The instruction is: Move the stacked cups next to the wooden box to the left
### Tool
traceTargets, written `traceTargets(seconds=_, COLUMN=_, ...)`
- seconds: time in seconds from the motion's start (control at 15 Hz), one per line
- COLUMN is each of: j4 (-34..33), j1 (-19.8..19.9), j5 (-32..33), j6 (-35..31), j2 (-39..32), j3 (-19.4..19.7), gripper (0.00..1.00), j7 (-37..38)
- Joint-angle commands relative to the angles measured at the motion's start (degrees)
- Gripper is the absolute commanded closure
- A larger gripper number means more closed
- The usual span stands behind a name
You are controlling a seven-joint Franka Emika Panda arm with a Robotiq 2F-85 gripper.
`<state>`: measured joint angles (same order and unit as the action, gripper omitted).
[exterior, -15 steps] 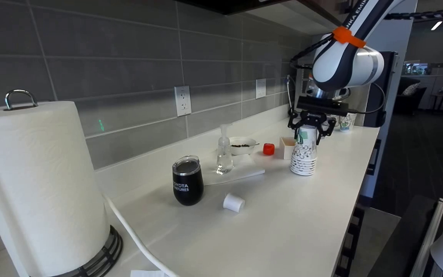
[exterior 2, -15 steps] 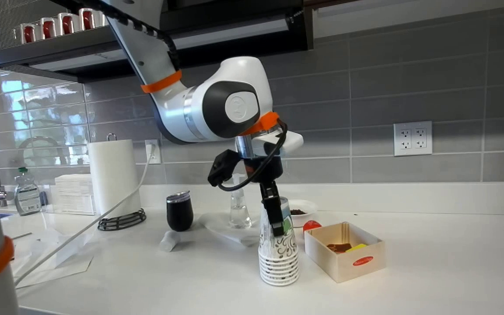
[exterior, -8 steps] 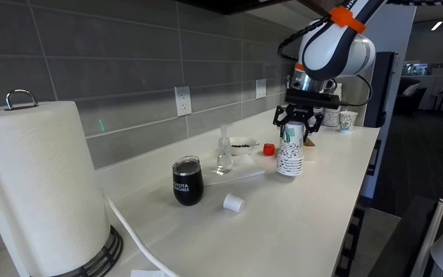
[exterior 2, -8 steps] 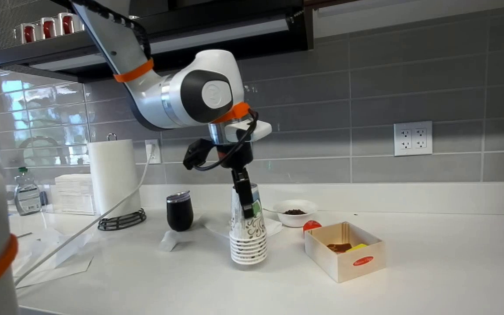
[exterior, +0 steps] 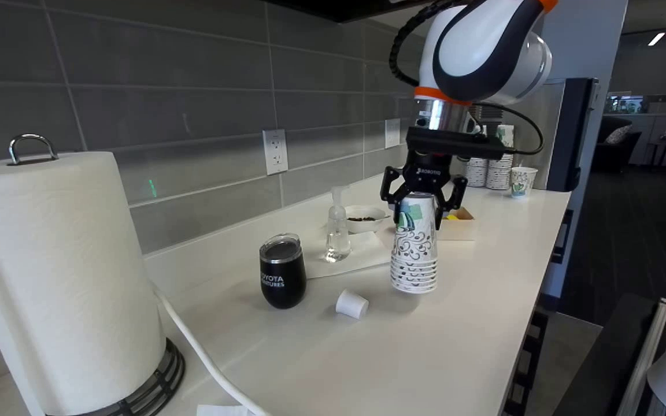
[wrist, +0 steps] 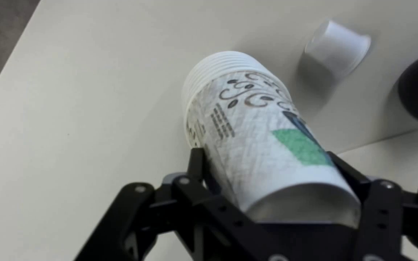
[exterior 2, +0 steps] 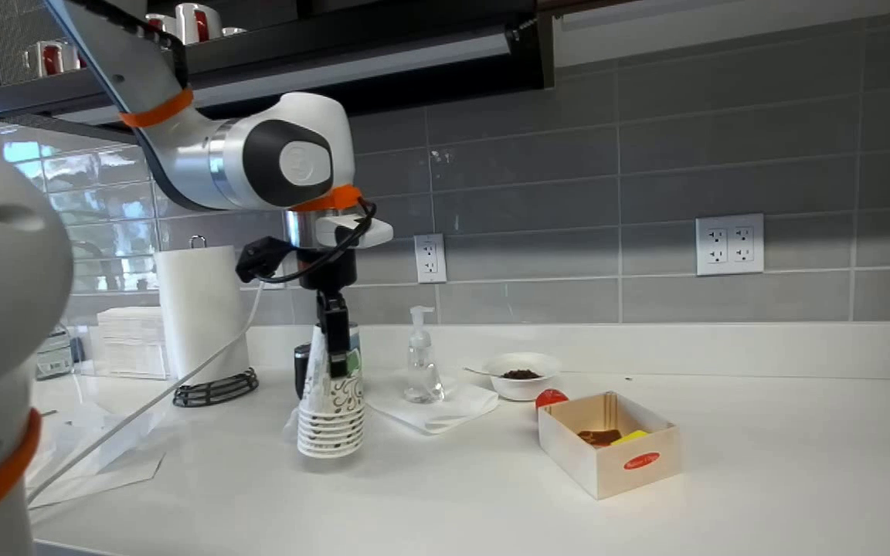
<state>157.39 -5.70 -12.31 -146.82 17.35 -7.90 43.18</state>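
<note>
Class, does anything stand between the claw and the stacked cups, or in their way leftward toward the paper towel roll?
Nothing separates them: the claw grips the stacked cups. Toward the paper towel roll, a small white cup lies on its side roughly in line; the black tumbler stands nearby.

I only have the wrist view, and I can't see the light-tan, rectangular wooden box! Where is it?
Observer: In an exterior view, the wooden box stands on the white counter, apart from the stacked white paper cups with green print, to their right.
Child: Is anything inside?
Observer: Yes, something brown and something yellow; I can't tell what they are.
Child: What's the curved black thing at my picture's right edge?
Observer: A squat black tumbler; an exterior view shows white lettering on its side.
</note>
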Motion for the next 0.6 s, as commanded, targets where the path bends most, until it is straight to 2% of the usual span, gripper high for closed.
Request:
traceTargets(seconds=0.0, j4=-0.1, j1=-3.5, j5=-3.3, j6=3.0, j2=1.8, j3=-2.3, gripper=0.46, j7=-1.9)
traceTargets(seconds=0.53, j4=-1.0, j1=-10.4, j5=-5.2, j6=1.7, j2=-1.4, j3=-8.2, gripper=0.46, j7=-3.0)
